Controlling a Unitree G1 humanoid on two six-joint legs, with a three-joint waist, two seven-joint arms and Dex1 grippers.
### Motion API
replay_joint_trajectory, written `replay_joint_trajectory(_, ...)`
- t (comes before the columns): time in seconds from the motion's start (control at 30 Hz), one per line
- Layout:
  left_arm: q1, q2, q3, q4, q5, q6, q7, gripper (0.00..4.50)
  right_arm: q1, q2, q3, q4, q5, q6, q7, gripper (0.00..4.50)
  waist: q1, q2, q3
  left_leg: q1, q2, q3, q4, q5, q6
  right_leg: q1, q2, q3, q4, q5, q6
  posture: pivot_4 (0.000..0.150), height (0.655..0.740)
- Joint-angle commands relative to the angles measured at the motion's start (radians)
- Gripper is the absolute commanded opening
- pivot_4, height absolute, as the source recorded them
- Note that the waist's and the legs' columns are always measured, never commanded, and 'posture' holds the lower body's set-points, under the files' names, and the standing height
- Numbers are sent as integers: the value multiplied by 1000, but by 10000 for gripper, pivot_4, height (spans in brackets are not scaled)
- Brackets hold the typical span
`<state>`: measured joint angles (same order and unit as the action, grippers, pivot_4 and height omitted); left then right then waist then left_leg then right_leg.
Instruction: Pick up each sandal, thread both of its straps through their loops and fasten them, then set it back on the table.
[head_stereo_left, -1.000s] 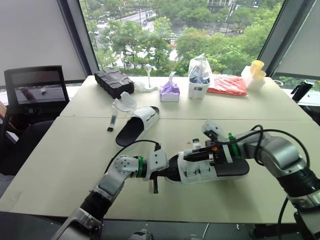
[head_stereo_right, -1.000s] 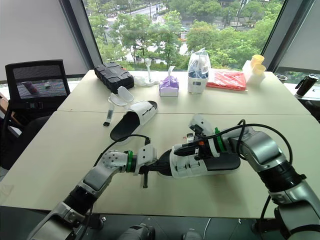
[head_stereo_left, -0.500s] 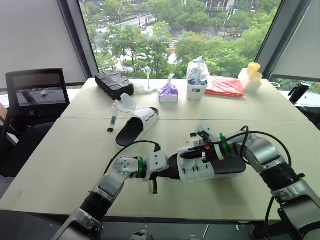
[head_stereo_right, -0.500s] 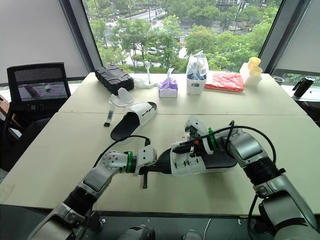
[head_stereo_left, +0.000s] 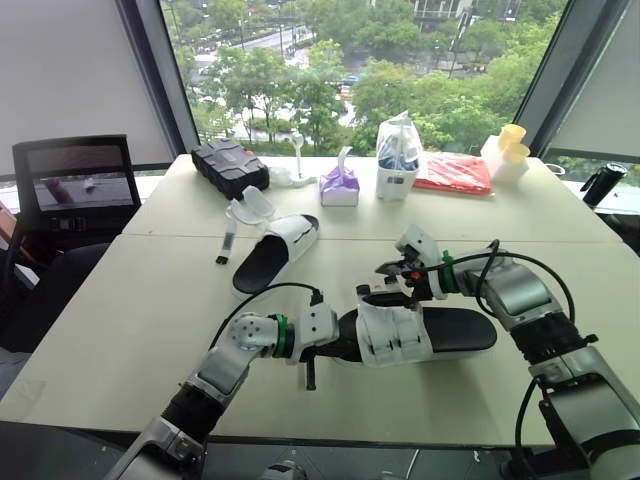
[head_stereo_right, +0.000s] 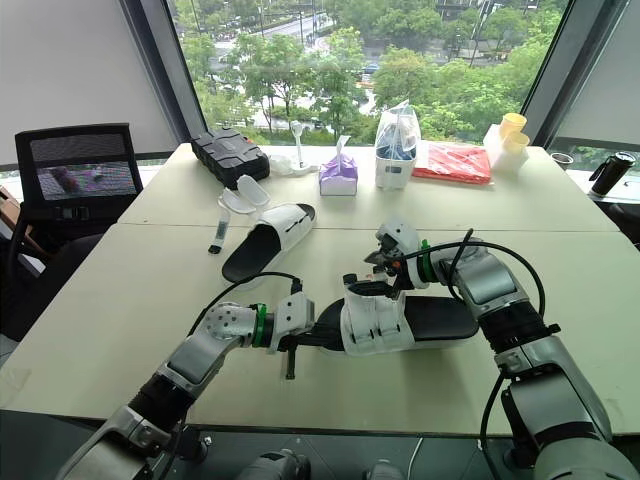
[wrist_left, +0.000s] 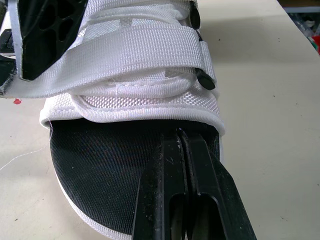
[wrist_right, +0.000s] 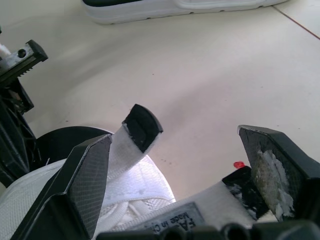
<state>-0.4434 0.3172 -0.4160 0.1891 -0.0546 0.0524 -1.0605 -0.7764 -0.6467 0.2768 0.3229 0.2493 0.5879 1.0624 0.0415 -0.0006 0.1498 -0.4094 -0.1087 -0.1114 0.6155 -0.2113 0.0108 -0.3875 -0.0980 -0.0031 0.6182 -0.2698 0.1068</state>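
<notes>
Strap (wrist_left: 145, 50): white woven cloth, rough ribs.
Strap tip (wrist_right: 142, 125): black, smooth, like plastic.
Footbed (wrist_left: 100, 165): black cloth, matt, fine weave.
Table (wrist_left: 270, 100): pale, smooth, matt.
Left fingers (wrist_left: 162, 200): black plastic, a little shiny.
Right finger pads (wrist_right: 85, 180): black, rough grid, one scuffed white.

Silver arms (head_stereo_left: 230, 357), green rings (head_stereo_left: 282, 334), black cables (head_stereo_left: 252, 298).

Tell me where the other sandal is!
In the left eye view, the black-and-white strapped sandal lies on the beige table, left of centre, in front of the black ribbed case.
</notes>
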Motion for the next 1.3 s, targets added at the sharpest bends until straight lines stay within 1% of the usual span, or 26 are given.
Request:
replay_joint_trajectory(0.03, 54, 9, -83, 101, 75, 40, -3, 0, -48, 33, -26, 0, -17, -27, -11, 44624, 0, 0, 0, 0, 0, 0, 0, 0, 0, 0, 0, 0, 0, 0, 0, 1500, 7400)
replay_joint_trajectory(0.33, 58, 4, -82, 106, 75, 34, 3, 0, -90, 82, 70, 152, -237, -251, -78, 44624, 0, 0, 0, 0, -1, 0, 0, 0, 0, 0, 0, 0, 1, 0, 0, 1500, 7400)
replay_joint_trajectory(0.5, 60, 4, -82, 105, 74, 35, 5, 0, -110, 94, 70, 212, -299, -314, -102, 44624, 1, 0, 0, 1, -1, 0, 0, 1, -1, 0, 0, 0, 1, 0, 0, 1500, 7400)
replay_joint_trajectory(0.6, 60, 3, -83, 106, 75, 34, 6, 0, -120, 75, 55, 222, -328, -359, -118, 44624, 1, 0, 0, 1, -1, 0, 0, 1, -1, 0, 0, 0, 1, 0, 0, 1500, 7400)
replay_joint_trajectory(0.7, 54, 2, -83, 116, 78, 25, 7, 0, -128, 20, -38, 155, -317, -404, -178, 44624, 2, 1, 0, 0, -1, 0, 0, 1, -1, 0, 0, 0, 1, 0, 0, 1500, 7400)
replay_joint_trajectory(0.77, 54, 2, -83, 121, 80, 18, 9, 0, -93, -27, -70, 89, -328, -438, -197, 44624, 3, 1, 0, 0, -2, 0, 0, 1, -1, 0, 0, 0, 1, 0, 0, 1500, 7400)
replay_joint_trajectory(0.8, 53, 1, -82, 124, 80, 15, 9, 0, -57, -58, -86, 41, -331, -456, -201, 44624, 5, 1, 0, 0, -2, 0, 0, 1, -1, 0, 0, 0, 1, 0, 0, 1500, 7400)
replay_joint_trajectory(0.87, 45, -4, -73, 141, 80, -1, 19, 0, 64, -135, -132, -73, -338, -536, -214, 44624, 12, 0, 0, 0, -2, 0, 0, 1, -1, 0, 0, 0, 0, 0, 1, 1500, 7400)
replay_joint_trajectory(0.93, 39, -7, -66, 154, 79, -10, 22, 0, 142, -172, -170, -140, -335, -579, -234, 44624, 13, -1, -1, 0, -2, -1, -1, 1, -1, 1, 0, 0, 0, -1, 2, 1500, 7400)
replay_joint_trajectory(0.97, 34, -9, -60, 162, 76, -13, 24, 0, 190, -202, -194, -168, -341, -631, -243, 44624, 13, -1, -1, 0, -2, -1, -1, 1, -1, 1, 0, 0, 0, -1, 2, 1500, 7400)
replay_joint_trajectory(1.07, 21, -16, -40, 179, 61, -16, 28, 0, 287, -267, -249, -202, -359, -755, -271, 44624, 10, 2, 0, 0, -1, 0, 0, 1, -1, 1, 0, 0, 0, -1, 1, 1500, 7400)
replay_joint_trajectory(1.13, 10, -20, -32, 193, 55, -18, 27, 0, 340, -308, -272, -203, -381, -871, -295, 44624, 5, 3, 0, 1, -1, 0, 1, 2, -1, 2, 0, 1, 0, -2, -2, 1500, 7400)
replay_joint_trajectory(1.17, 6, -21, -31, 200, 55, -21, 26, 0, 351, -306, -287, -210, -369, -877, -303, 44624, 2, 3, 0, 1, -1, 0, 1, 2, -1, 3, -1, 0, 0, -2, -2, 1500, 7400)
replay_joint_trajectory(1.3, -3, -23, -27, 218, 56, -31, 22, 0, 341, -234, -342, -277, -254, -673, -319, 44624, -5, 2, 0, 7, 0, 0, 1, 1, -1, 14, 0, 0, 1, -4, 1, 1500, 7400)
